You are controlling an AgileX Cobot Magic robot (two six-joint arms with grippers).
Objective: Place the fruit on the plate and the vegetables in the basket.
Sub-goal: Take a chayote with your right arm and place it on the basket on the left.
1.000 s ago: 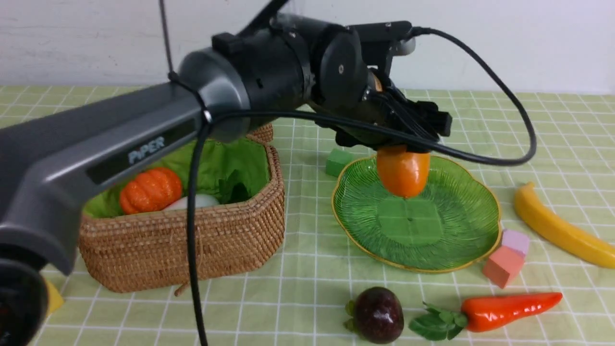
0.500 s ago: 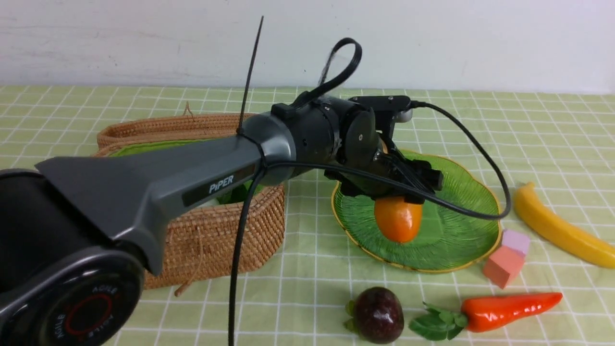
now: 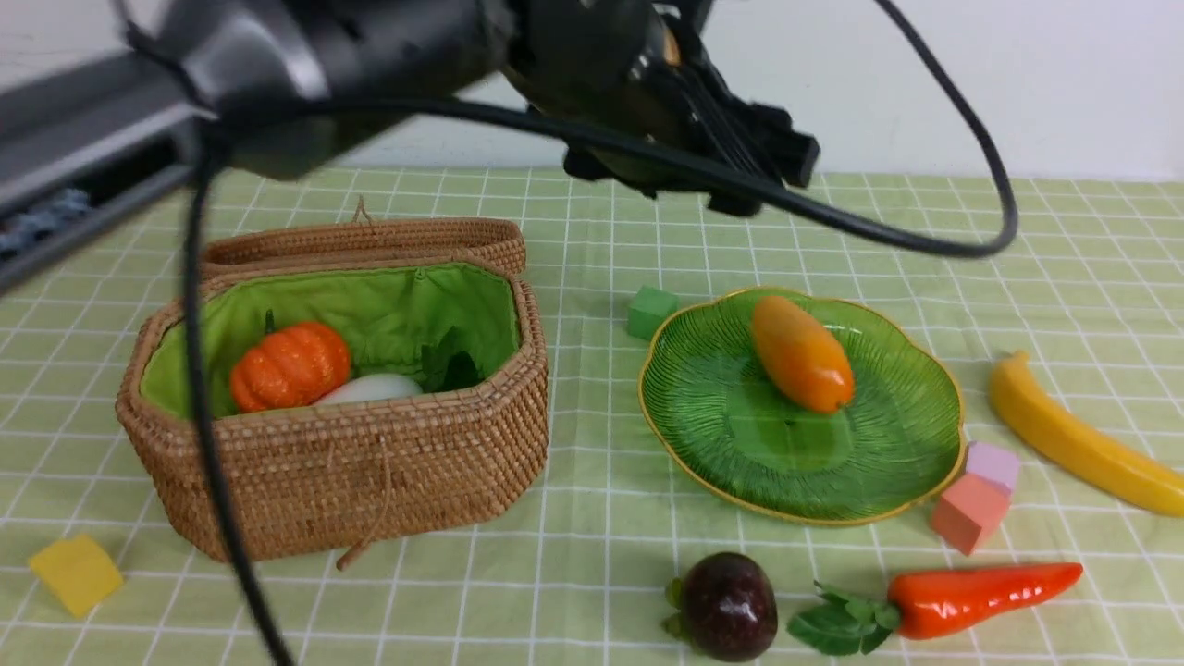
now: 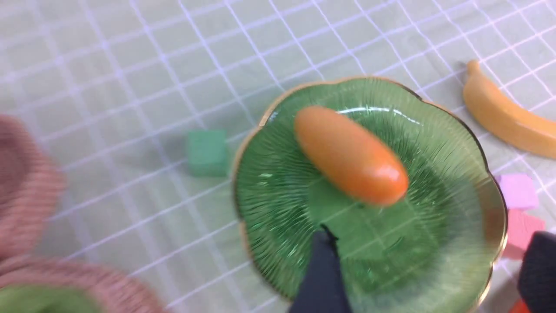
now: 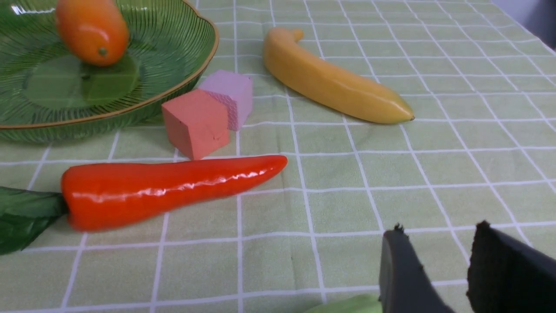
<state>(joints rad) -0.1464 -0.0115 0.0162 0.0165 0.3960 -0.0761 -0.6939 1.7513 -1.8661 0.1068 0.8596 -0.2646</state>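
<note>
Front view: the left gripper [image 3: 754, 176] is hanging high above the table, blurred and carrying nothing. The mango [image 3: 800, 353], which it was gripping over the plate [image 3: 703, 435] a few seconds ago, is now lying on its side in that plate. One fruit is done, I judge. The banana [image 3: 1073, 435] and purple fruit [image 3: 726, 606] are lying on the cloth outside the plate, as is the carrot [image 3: 980, 597]. The pumpkin [image 3: 289, 365] and radish [image 3: 370, 388] are sitting in the basket [image 3: 370, 481].

Left wrist view: its fingers [image 4: 323, 269] are standing wide apart with nothing between them.

Right wrist view: the right gripper [image 5: 438, 230] is hovering low near the carrot, jaws partly apart, only cloth showing between.
</note>
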